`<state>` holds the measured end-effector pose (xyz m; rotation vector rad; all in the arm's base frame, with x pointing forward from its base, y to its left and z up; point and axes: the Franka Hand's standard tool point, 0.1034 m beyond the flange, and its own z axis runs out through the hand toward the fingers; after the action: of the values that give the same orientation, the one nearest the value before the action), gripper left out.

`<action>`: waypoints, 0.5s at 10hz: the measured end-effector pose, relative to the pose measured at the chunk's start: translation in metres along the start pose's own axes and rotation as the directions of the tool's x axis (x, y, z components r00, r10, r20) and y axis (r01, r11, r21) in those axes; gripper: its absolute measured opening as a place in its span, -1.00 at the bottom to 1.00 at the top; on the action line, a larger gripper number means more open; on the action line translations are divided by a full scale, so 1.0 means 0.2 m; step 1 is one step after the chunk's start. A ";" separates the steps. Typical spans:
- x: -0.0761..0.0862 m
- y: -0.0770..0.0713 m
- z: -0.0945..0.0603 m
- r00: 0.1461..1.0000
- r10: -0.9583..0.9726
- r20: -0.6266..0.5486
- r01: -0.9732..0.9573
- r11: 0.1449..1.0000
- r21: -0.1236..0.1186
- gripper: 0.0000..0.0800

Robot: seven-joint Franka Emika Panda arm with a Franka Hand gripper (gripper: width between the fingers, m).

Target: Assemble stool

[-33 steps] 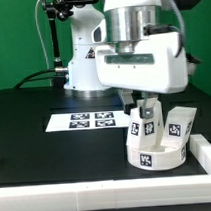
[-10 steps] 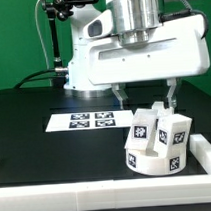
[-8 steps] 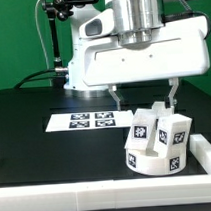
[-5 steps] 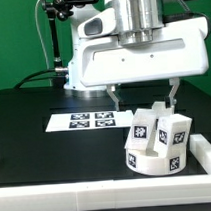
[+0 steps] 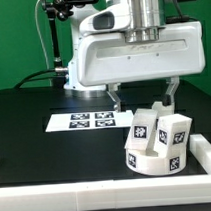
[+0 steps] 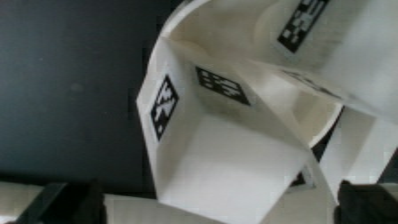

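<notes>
Below me the black table (image 5: 35,127) spreads wide, edged by the white L-shaped rail (image 5: 201,154) along its near side and the exterior view's right. The marker board (image 5: 91,120) lies flat near the table's middle. Tucked in the rail's corner sits the round seat (image 5: 156,156) of the stool, with blocky tagged legs (image 5: 147,129) standing on it, close together. My gripper (image 5: 142,92) hangs just above those legs, my fingers (image 5: 114,94) spread wide, but not fully, holding nothing. In the wrist view a tagged leg (image 6: 222,140) fills most of the picture, my two dark fingertips (image 6: 54,198) on either side of it, apart from it.
</notes>
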<state>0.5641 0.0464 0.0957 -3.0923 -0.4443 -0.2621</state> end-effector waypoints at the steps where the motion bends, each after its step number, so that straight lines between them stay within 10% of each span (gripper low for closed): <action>1: -0.01 0.00 0.00 0.997 -0.074 0.014 0.074 0.997 0.000 0.62; 5: -0.04 0.04 0.01 0.963 -0.267 0.044 0.268 0.963 -0.007 0.62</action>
<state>0.5600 0.0369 0.0927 -3.0489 -0.8679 -0.2005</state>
